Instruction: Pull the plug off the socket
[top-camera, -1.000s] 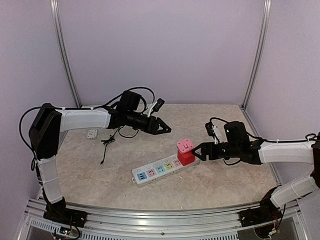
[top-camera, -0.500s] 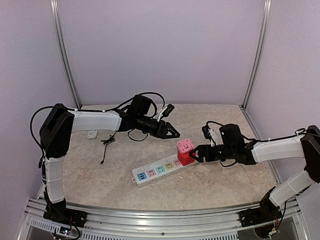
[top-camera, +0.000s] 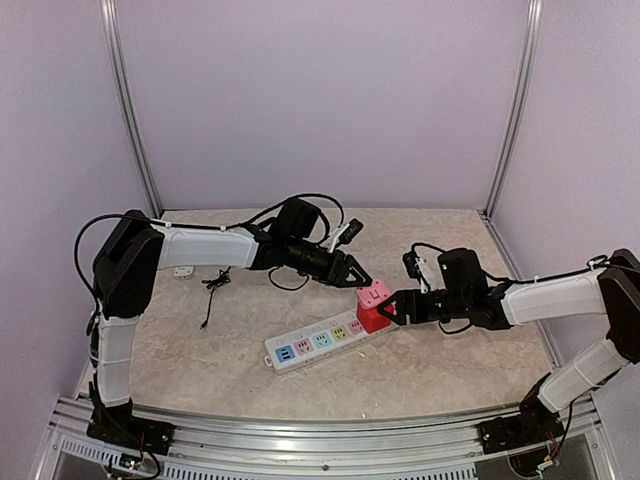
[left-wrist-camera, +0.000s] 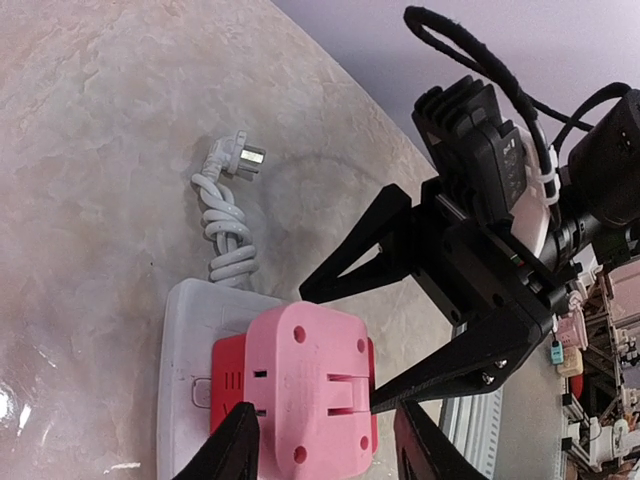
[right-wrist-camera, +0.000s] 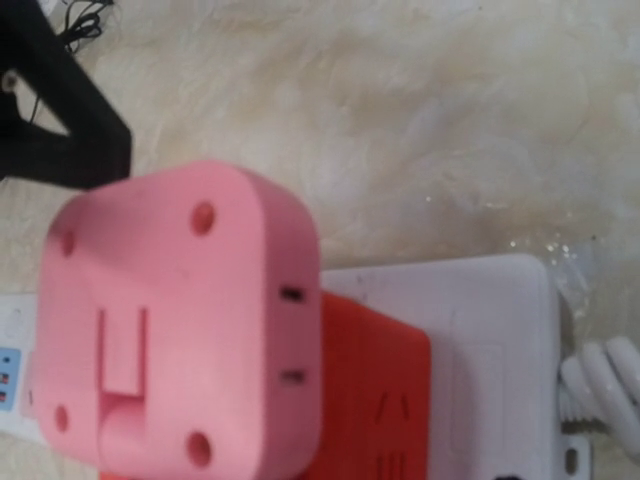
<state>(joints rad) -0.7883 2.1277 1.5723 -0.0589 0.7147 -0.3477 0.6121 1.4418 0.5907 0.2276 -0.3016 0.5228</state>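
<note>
The socket, a long white power strip (top-camera: 318, 341) with pastel outlet faces, lies mid-table. The plug (top-camera: 372, 304), a red block with a pink cap, stands in its right end. It also shows in the left wrist view (left-wrist-camera: 305, 385) and the right wrist view (right-wrist-camera: 180, 320). My left gripper (top-camera: 357, 276) is open just above and left of the pink cap, and its fingertips (left-wrist-camera: 235, 445) straddle the cap. My right gripper (top-camera: 389, 309) is open at the plug's right side. Its black fingers (left-wrist-camera: 450, 370) spread around the plug. The right wrist view does not show its own fingers.
The strip's white cord is coiled at its right end (left-wrist-camera: 225, 225) with a loose plug head (left-wrist-camera: 240, 155). A small flat white square piece (top-camera: 183, 270) and a thin black cable (top-camera: 210, 292) lie at the back left. Metal frame posts stand at the table's back corners.
My left gripper has swung right and down from the table's middle back to the top of the pink cap. My right gripper closed in slightly leftward on the plug, then held.
</note>
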